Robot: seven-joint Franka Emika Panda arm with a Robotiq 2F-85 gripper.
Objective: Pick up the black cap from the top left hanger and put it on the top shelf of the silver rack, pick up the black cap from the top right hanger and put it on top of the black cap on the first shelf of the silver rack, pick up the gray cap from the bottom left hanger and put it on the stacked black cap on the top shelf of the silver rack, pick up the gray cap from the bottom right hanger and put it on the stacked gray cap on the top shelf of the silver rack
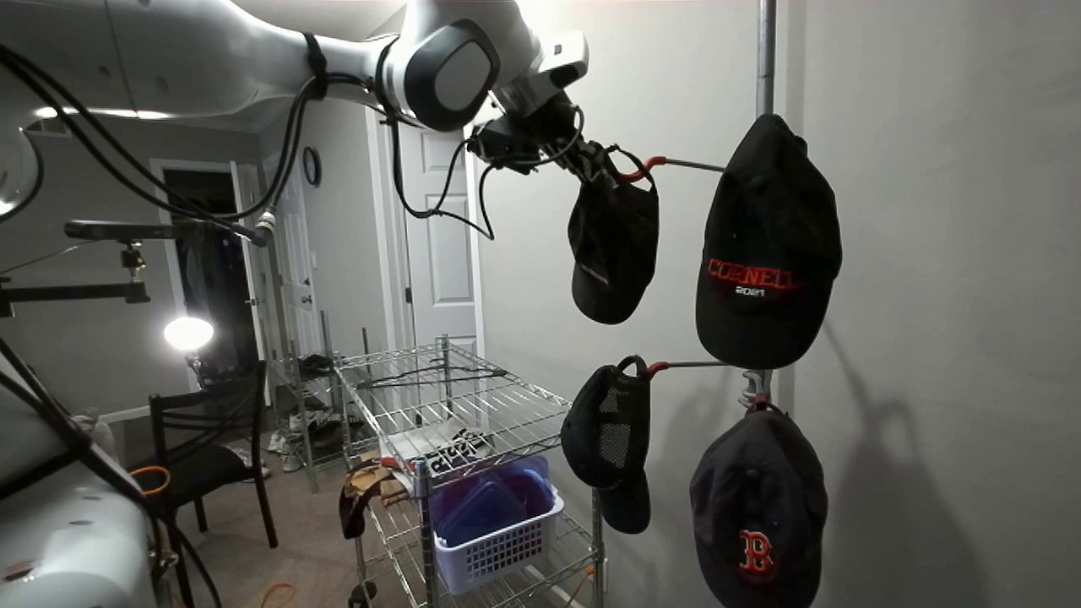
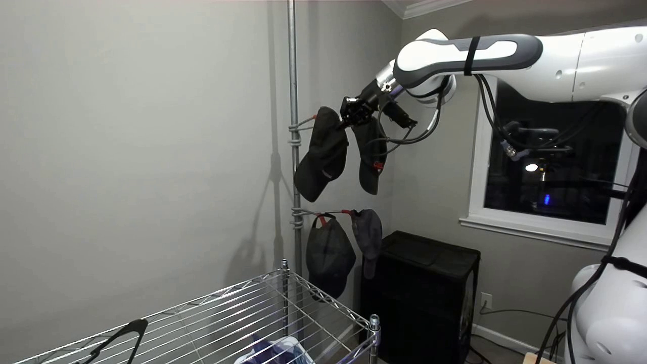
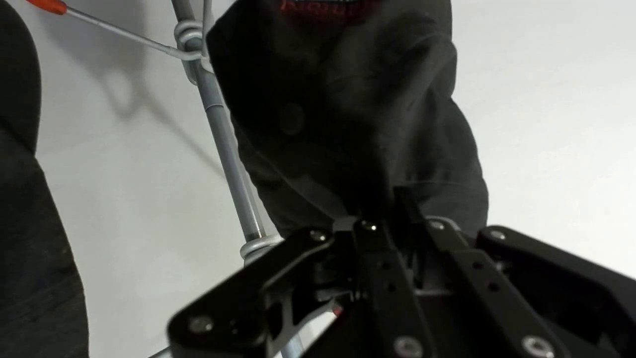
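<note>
Fingers [image 3: 372,243]: clenched on a pinched fold of the smaller black cap [image 1: 616,245], near the gray pole [image 2: 293,60].
Smaller black cap: gripped at its upper end, brim down, with its strap looped around the upper red-tipped hook [image 1: 654,162] that is carried by the pole — a reddish marking, cut off at the edge, is seen on it in the wrist view.
White arm [image 2: 561,68]: stretched toward the upper part of the pole.
Larger black cap [image 1: 768,219]: hung brim down, CORNELL 2021 lettered on its front; the pole is partly covered by it in an exterior view.
Mesh-backed cap [image 1: 621,422]: hung by its strap from the lower red-tipped hook [image 1: 654,368], left of the pole in an exterior view.
Gray cap with a red B [image 1: 756,507]: hung brim down, lower on the pole.
Silver rack [image 2: 374,341]: placed near the lower part of the pole.
Top shelf [image 2: 333,303]: set lower than the pole's upper hook; a thin black object [image 2: 135,325] is laid on it — well apart from the pole.
White basket [image 1: 498,553]: kept under the top shelf, left of the pole in an exterior view; something blue-purple is held in it.
Black cabinet [image 2: 419,293]: stationed right of the pole in an exterior view.
</note>
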